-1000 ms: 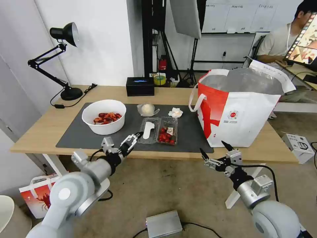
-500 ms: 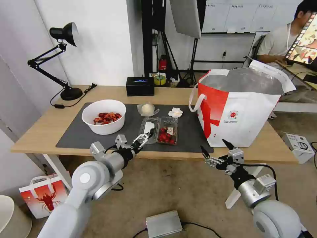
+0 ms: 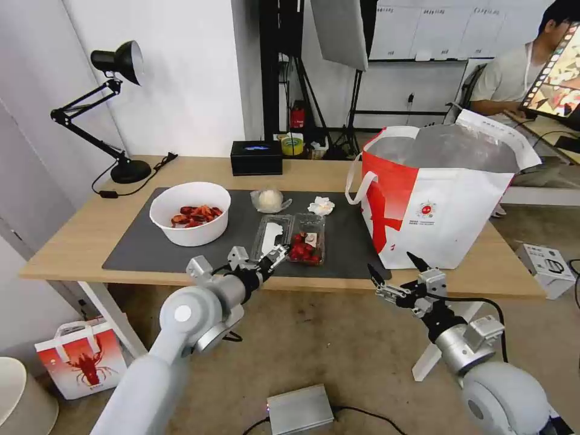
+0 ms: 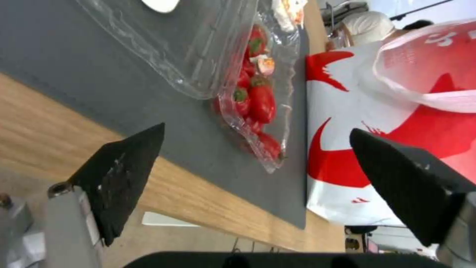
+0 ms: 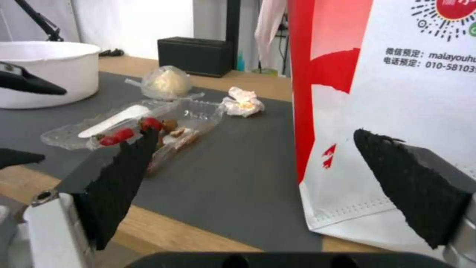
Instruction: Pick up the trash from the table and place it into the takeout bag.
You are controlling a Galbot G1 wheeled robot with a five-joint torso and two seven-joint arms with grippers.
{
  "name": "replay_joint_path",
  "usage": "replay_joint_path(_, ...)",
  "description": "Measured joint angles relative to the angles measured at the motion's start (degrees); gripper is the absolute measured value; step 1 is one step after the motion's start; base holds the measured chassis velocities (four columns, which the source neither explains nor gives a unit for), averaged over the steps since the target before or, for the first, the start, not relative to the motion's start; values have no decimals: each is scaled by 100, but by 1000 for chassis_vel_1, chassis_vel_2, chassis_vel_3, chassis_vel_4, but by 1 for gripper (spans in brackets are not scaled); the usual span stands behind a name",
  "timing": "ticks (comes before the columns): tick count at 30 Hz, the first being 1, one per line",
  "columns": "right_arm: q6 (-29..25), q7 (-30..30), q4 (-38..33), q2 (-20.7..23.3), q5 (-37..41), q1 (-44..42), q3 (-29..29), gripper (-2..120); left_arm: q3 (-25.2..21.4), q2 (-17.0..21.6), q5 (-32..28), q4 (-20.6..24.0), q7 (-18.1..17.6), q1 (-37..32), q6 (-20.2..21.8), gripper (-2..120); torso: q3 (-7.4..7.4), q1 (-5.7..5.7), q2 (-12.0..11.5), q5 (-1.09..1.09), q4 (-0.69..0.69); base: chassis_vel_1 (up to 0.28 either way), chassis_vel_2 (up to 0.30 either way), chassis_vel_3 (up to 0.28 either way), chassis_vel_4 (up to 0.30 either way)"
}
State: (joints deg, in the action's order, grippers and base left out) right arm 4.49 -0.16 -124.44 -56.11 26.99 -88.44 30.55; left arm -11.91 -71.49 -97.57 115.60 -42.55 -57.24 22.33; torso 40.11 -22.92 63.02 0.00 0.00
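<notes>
The left hand point(image 3: 275, 256) hovers released, fingers spread, at the near edge of the mat point(image 3: 139, 244), at about 7 o'clock from the clamshell point(image 3: 291, 237), apparently just short of touching it. The clamshell lies open mid-mat with red scraps in its right half. The bowl point(image 3: 190, 212) of shells sits at 9 o'clock from it, the plastic wad point(image 3: 269, 199) at 11 o'clock and the tissue point(image 3: 321, 206) at 1 o'clock. The bag point(image 3: 444, 196) stands open on the desk point(image 3: 72, 235) at 3 o'clock, touching the mat's right end. The right hand point(image 3: 394, 275) hangs released off the desk's near edge, at 6 o'clock from the bag.
</notes>
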Motion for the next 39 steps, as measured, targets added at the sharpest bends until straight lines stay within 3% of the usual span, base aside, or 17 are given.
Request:
replay_joint_path(19,-48,10,44,-46,-10,-23,17,100,235,-180,213,-606,-74,469,-179,100,-1,1,2,0,-1,0,0,0,0)
replay_joint_path(39,-104,14,104,-119,-28,-22,-23,100,205,-164,417,-732,-89,565,-471,100,0,1,1,-1,-1,0,0,0,0)
